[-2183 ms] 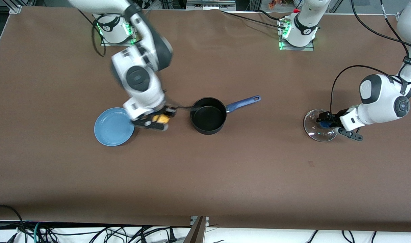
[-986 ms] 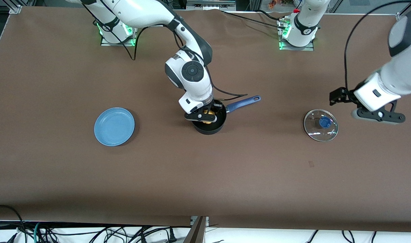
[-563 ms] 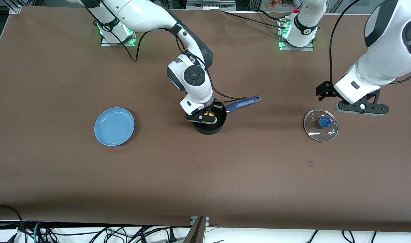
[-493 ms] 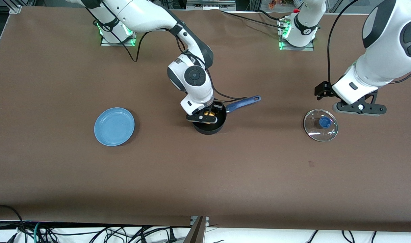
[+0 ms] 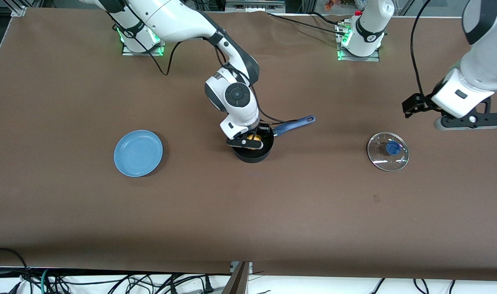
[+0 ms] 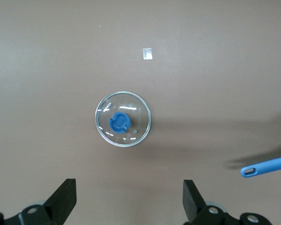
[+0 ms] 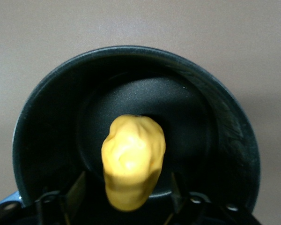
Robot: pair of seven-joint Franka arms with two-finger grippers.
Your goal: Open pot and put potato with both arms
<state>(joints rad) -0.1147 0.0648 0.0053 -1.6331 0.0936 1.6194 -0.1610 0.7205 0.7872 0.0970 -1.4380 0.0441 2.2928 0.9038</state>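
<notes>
- A brown table (image 5: pixel 109 212) fills the front view; cables (image 5: pixel 109 281) trail along the floor at its near edge, and aluminium framing shows at the top corners.
- A small pale mark (image 6: pixel 148 53) lies on the tabletop near the glass lid (image 5: pixel 388 151), which rests flat toward the left arm's end, knob up.
- The right gripper (image 5: pixel 251 141) hangs over the open pot (image 5: pixel 252 154), hiding most of its inside. Its fingers stand spread on either side of the potato (image 7: pixel 132 160); whether they touch it cannot be told.
- The left gripper (image 5: pixel 466 121) hovers above bare table beside the lid, fingers (image 6: pixel 63 199) wide apart.
- The blue plate (image 5: pixel 138 153) sits toward the right arm's end.
- Tiny writing on the lid's rim is unreadable.
</notes>
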